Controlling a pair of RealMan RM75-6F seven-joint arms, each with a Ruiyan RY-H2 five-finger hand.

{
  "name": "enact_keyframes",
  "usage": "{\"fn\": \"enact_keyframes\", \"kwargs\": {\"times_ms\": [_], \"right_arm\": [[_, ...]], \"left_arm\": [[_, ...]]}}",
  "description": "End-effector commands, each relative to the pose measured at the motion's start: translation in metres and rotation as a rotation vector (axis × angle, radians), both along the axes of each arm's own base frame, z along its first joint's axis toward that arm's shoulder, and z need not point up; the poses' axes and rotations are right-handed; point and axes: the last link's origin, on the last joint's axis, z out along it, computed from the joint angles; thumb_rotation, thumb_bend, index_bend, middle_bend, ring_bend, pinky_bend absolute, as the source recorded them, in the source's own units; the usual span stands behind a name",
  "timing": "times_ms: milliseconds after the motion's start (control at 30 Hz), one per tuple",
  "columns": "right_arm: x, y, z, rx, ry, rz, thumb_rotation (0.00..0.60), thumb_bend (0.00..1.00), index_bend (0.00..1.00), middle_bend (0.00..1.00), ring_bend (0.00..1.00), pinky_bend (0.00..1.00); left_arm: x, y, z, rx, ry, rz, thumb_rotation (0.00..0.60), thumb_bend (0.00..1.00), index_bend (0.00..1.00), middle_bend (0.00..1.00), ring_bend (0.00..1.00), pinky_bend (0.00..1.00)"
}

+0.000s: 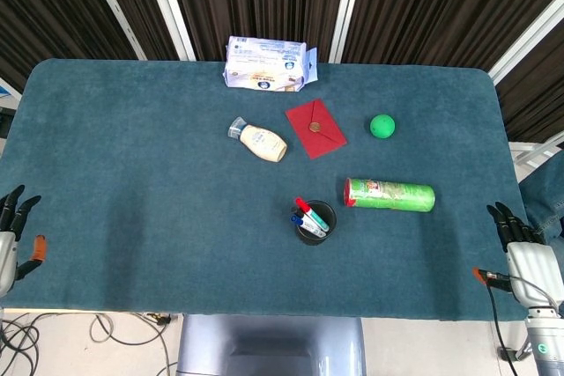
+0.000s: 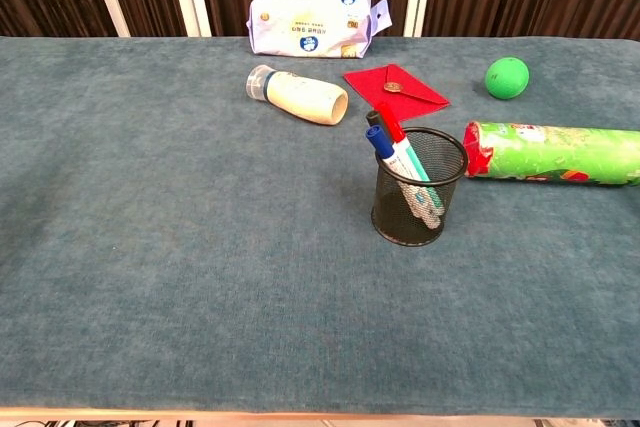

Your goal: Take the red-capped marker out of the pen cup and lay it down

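Observation:
A black mesh pen cup (image 1: 315, 222) (image 2: 416, 192) stands upright near the table's middle front. Several markers lean in it toward the left. The red-capped marker (image 1: 303, 207) (image 2: 390, 124) sticks out above the rim beside a blue-capped one (image 2: 378, 141). My left hand (image 1: 11, 235) hangs off the table's front left corner, fingers spread, holding nothing. Off the front right corner is my right hand (image 1: 522, 254), also empty with fingers apart. Both hands are far from the cup and absent from the chest view.
A green tube can (image 1: 389, 195) lies right of the cup. Behind it lie a red envelope (image 1: 315, 128), a cream bottle (image 1: 259, 141) on its side, a green ball (image 1: 382, 126) and a wipes pack (image 1: 267, 63) at the far edge.

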Motion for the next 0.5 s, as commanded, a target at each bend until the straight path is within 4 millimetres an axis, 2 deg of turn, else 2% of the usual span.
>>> {"fn": "enact_keyframes", "kwargs": {"times_ms": [33,267,367,500], "right_arm": [[-0.001,0.000,0.001,0.000,-0.011,0.001,0.600,0.10,0.02,0.07,0.16,0.23],[0.001,-0.001,0.002,-0.008,-0.076,0.023,0.600,0.10,0.04,0.07,0.16,0.23],[0.005,-0.003,-0.002,0.055,-0.138,0.054,0.600,0.10,0.05,0.07,0.16,0.23],[0.008,-0.021,-0.003,0.169,-0.216,0.065,0.600,0.10,0.08,0.07,0.16,0.23]], "left_arm": [[0.000,0.000,0.000,0.001,-0.003,0.003,0.600,0.49,0.13,0.01,0.04,0.05],[-0.001,-0.001,0.000,0.000,-0.006,0.013,0.600,0.49,0.12,0.01,0.04,0.05],[-0.003,-0.001,0.000,0.003,-0.023,0.030,0.600,0.49,0.12,0.01,0.04,0.05],[-0.002,0.001,0.001,0.006,-0.017,0.031,0.600,0.50,0.12,0.01,0.04,0.05]]}}
